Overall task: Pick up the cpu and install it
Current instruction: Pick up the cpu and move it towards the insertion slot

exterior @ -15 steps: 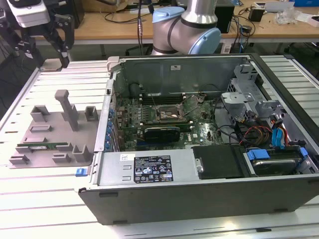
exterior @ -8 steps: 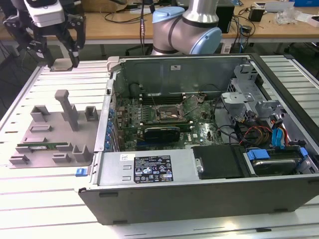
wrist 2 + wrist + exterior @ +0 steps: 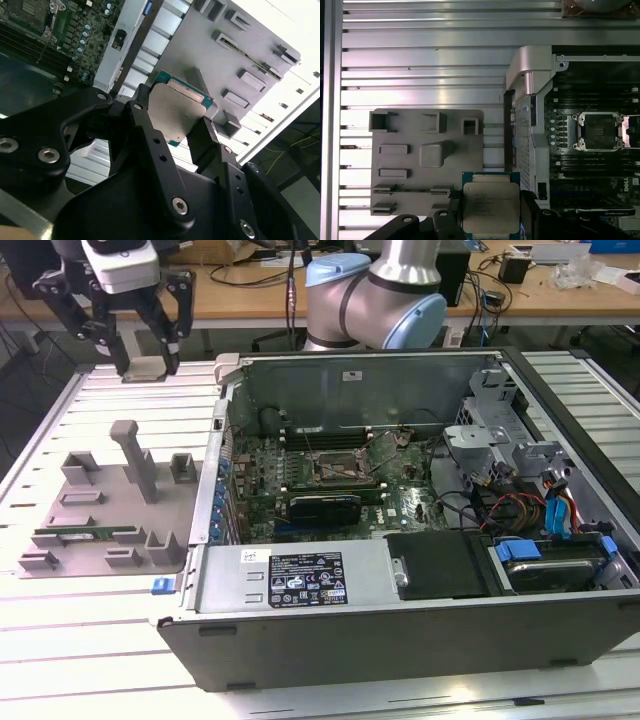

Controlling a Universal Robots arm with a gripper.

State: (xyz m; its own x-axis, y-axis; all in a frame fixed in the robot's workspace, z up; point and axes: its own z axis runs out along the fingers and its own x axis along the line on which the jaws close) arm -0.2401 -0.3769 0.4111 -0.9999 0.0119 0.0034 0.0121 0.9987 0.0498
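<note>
A: Layout?
B: An open computer case [image 3: 400, 635] and a grey fixture plate [image 3: 100, 495] are carried by the slatted table [image 3: 90, 640].
A: Tool?
B: The tool [image 3: 147, 360] is clamped on the cpu [image 3: 491, 210], which is held above the table near the plate.

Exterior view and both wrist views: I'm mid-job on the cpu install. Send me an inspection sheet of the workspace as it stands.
Surface: slatted metal table, carrying a grey fixture tray and the open computer case.
Job's things: cpu held in the air, clear of the tray and outside the case; motherboard socket looks empty.
Clutter: memory stick lying in the tray.
Grippers: gripper shut on the cpu, fingers on two opposite edges.
Cables: red and blue leads inside the case, at the exterior view's right.
Surroundings: desks strewn with wiring beyond the table.
</note>
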